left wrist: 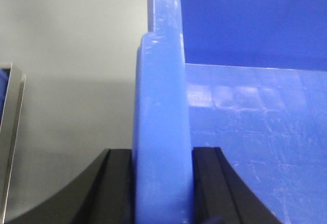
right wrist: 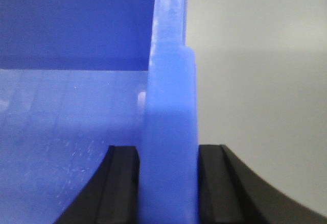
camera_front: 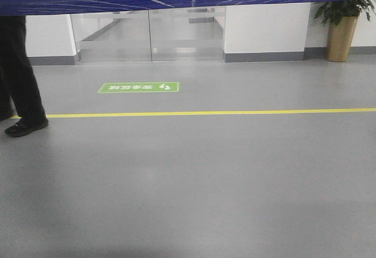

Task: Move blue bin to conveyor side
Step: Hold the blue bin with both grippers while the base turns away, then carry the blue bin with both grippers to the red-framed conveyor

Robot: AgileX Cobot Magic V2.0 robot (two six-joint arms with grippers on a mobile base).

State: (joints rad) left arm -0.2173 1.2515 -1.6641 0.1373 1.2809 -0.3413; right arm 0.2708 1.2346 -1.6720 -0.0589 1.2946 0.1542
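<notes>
Our left gripper (left wrist: 162, 183) has its two black fingers (left wrist: 115, 185) closed on the thick rim of the large glossy blue plastic bin (left wrist: 255, 147), one finger against the outer face of the wall and the other against the inner face. Our right gripper (right wrist: 168, 183) clamps the rim in the same manner, its black fingers (right wrist: 122, 183) pressed flat to both faces. From each wrist, the wall runs straight between the fingers.
</notes>
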